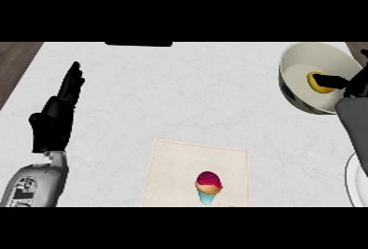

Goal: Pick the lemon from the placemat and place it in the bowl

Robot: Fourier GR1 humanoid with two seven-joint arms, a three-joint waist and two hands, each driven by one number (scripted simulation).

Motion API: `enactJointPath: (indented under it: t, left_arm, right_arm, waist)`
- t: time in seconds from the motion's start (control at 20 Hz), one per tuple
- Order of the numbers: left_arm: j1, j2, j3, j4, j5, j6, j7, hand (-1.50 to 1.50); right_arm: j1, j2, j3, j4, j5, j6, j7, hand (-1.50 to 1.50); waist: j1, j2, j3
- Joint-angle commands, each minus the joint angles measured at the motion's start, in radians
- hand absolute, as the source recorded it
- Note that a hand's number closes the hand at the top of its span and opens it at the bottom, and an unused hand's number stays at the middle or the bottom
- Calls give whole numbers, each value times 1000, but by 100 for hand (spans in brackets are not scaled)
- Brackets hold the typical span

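A yellow lemon [317,82] sits inside the cream bowl [302,56] at the far right of the counter. My right hand [354,82] reaches into the bowl from the right, with its fingers straight across the lemon and hiding part of it. The beige placemat [173,165] lies at the lower middle of the counter, well left of the bowl. My left hand [61,109] rests open at the left, fingers straight and pointing up, holding nothing.
An ice-cream cone toy [208,187] with a pink top and blue cone lies on the placemat near its front edge. Part of a white plate [354,182] shows at the right edge. A dark object [138,44] sits at the counter's far edge.
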Motion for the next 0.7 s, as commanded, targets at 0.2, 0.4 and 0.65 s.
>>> enactJointPath:
  t: [0.2, 0.4, 0.65]
  left_arm:
    - [8, 48, 38, -3, 30, -52, 6, 0]
    - [-6, -9, 4, -16, -7, -1, 38, 0]
    - [25, -11, 22, 5, -13, 3, -4, 0]
  right_arm:
    - [20, -3, -157, -17, -196, -5, -326, -150]
    - [54, -2, -230, -9, -290, 28, -438, -150]
    - [170, 32, -240, -164, -388, 141, -471, -150]
  waist:
    - [-7, -9, -3]
    - [-19, -13, -3]
    - [-51, -26, -6]
